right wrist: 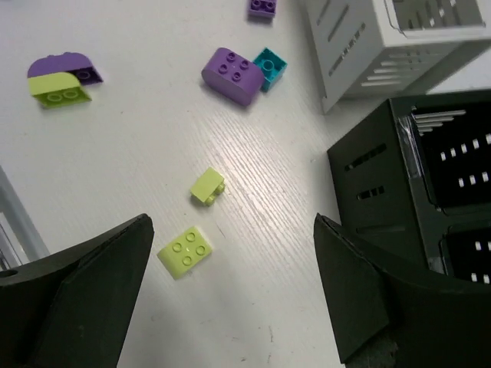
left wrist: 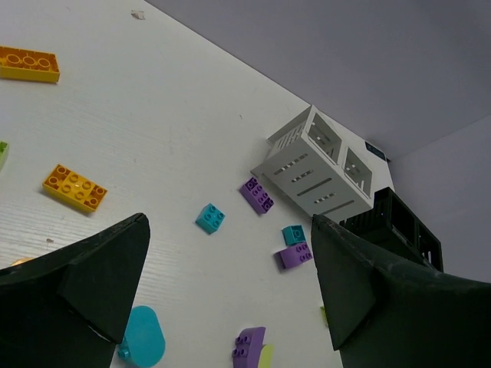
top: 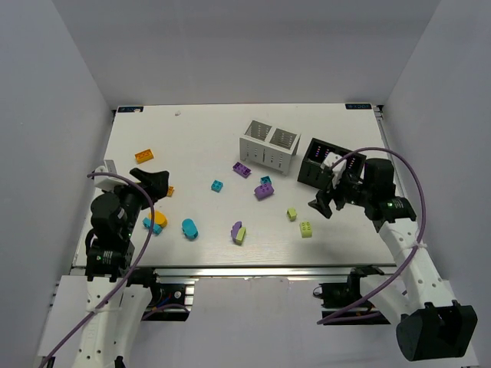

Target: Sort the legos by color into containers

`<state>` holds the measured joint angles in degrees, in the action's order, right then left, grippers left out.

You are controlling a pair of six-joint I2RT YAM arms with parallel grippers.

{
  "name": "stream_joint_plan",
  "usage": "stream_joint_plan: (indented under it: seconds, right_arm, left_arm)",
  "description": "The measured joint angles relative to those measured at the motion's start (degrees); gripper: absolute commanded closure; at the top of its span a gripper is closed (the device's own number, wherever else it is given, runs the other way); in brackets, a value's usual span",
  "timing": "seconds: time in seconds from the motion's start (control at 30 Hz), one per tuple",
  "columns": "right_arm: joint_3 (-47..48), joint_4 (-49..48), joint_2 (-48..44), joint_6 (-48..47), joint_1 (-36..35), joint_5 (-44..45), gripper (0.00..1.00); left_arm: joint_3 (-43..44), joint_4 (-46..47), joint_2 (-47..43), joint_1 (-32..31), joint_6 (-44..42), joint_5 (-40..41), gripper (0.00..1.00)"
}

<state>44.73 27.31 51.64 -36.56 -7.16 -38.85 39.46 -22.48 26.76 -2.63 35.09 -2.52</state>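
Note:
Legos lie scattered on the white table. Orange bricks (top: 144, 156) (left wrist: 74, 188) sit at the left, a cyan brick (top: 217, 185) (left wrist: 209, 218) mid-table and a rounded cyan piece (top: 189, 228) near the front. Close to the white container (top: 268, 144) lie a purple brick (top: 242, 169) and a rounded purple piece (right wrist: 232, 74) touching a cyan one. Two lime bricks (right wrist: 185, 251) (right wrist: 207, 186) rest left of the black container (top: 321, 161). My left gripper (top: 157, 182) (left wrist: 229, 224) hangs open and empty over the left side. My right gripper (top: 326, 201) (right wrist: 232, 222) is open and empty beside the lime bricks.
A purple and lime pair (top: 238, 231) (right wrist: 60, 78) lies near the front edge. A rounded orange piece (top: 159, 218) and a small cyan one sit under my left arm. The white walls enclose the table (top: 199, 130) on three sides.

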Motion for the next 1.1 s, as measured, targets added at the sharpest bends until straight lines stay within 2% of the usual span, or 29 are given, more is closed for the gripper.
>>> stream_joint_plan:
  seconds: [0.13, 0.27, 0.37, 0.43, 0.47, 0.53, 0.57, 0.6, 0.63, 0.67, 0.73, 0.77, 0.83, 0.87, 0.9, 1.0, 1.1]
  right_arm:
    - [1.3, -2.3, 2.7, 13.4, -0.1, 9.7, 0.11]
    - [6.2, -2.1, 7.1, 19.0, -0.1, 16.7, 0.11]
    - [7.0, -1.8, 7.4, 14.9, 0.1, 14.0, 0.11]
    - [6.9, 0.3, 7.1, 7.2, 0.0, 8.2, 0.18]
    - [6.6, 1.7, 6.8, 2.8, 0.0, 4.5, 0.28]
    - [5.4, 4.7, 6.3, -5.6, -0.2, -2.5, 0.41]
    - [4.7, 6.7, 6.1, -9.9, -0.7, -5.6, 0.49]
    - [4.1, 8.4, 6.2, -13.4, -1.1, -7.8, 0.51]
    - [3.6, 10.3, 6.5, -16.3, -1.6, -9.4, 0.52]
    - [3.2, 12.2, 7.0, -19.2, -2.3, -10.7, 0.44]
    - [3.1, 15.4, 8.6, -23.7, -3.8, -12.2, 0.19]
    - [3.1, 16.3, 9.4, -25.3, -4.5, -12.6, 0.11]
    - [3.1, 17.4, 10.8, -27.3, -5.7, -12.7, 0.11]
    - [3.1, 17.5, 11.4, -27.6, -6.4, -12.6, 0.11]
    - [3.1, 17.5, 11.8, -27.6, -7.3, -12.1, 0.11]
    - [3.1, 15.5, 13.1, -24.0, -10.5, -9.4, 0.11]
    - [3.1, 9.6, 14.3, -16.0, -13.9, -4.8, 0.13]
  left_arm:
    - [-0.4, -0.5, -1.1, 0.0, 1.2, -0.1, 0.04]
    - [-0.9, 0.0, -1.2, 0.0, 2.1, -0.2, 0.02]
    - [-1.6, 0.2, -1.1, 0.0, 2.8, -0.4, 0.02]
    - [-1.7, 0.2, -1.0, 0.0, 3.2, -0.6, 0.03]
    - [-1.7, 0.2, -1.0, 0.0, 3.3, -0.7, 0.05]
    - [-1.7, 0.1, -0.7, 0.0, 3.5, -1.2, 0.18]
    - [-1.7, 0.0, -0.5, 0.0, 3.4, -1.4, 0.28]
    - [-1.7, -0.3, -0.2, 0.0, 3.4, -1.7, 0.4]
    - [-1.7, -0.5, 0.1, 0.0, 3.5, -2.0, 0.64]
    - [-1.8, -0.8, 0.3, 0.0, 3.8, -2.4, 0.72]
    - [-2.2, -1.0, 0.4, 0.0, 3.5, -3.1, 0.78]
    - [-2.5, -1.2, 0.4, 0.0, 3.5, -3.4, 0.75]
    - [-2.9, -1.2, 0.5, 0.0, 3.6, -4.1, 0.59]
    - [-3.1, -1.1, 0.5, 0.0, 3.7, -4.4, 0.38]
    - [-3.4, -1.1, 0.5, 0.0, 3.5, -4.7, 0.31]
    - [-4.5, -1.0, 0.7, 0.0, 4.5, -5.6, 0.22]
    - [-4.9, -1.3, 1.5, 0.0, 4.5, -6.6, 0.21]
